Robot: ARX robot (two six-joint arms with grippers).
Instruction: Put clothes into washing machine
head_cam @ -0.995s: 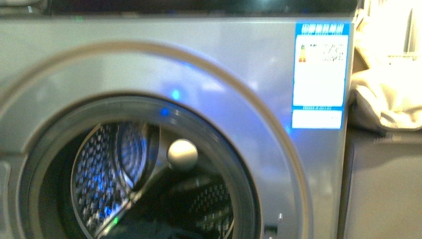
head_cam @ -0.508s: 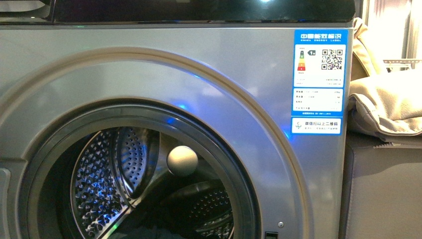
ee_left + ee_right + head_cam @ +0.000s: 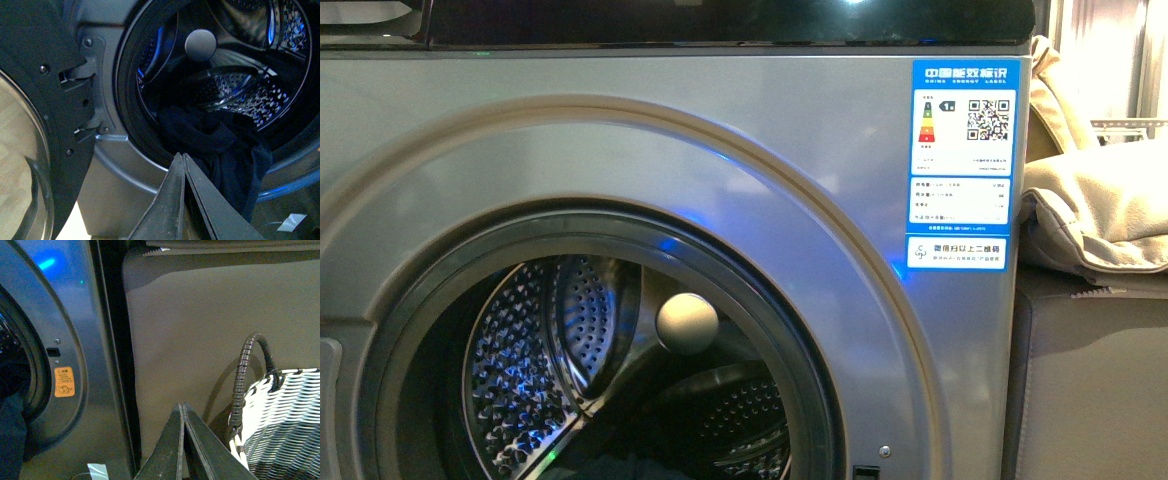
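Clothes hanging from open washing machine

You see the washing machine (image 3: 620,200) with its door (image 3: 40,125) swung open. Dark clothes (image 3: 220,150) lie over the gasket, half inside the drum. Left end effector (image 3: 183,159) is closed, just before the clothes. Right end effector (image 3: 182,409) is closed too, beside a woven basket (image 3: 285,425).

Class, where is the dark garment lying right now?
In the left wrist view, the dark garment hangs over the lower rim of the washing machine porthole, partly inside the drum, just beyond the shut left gripper.
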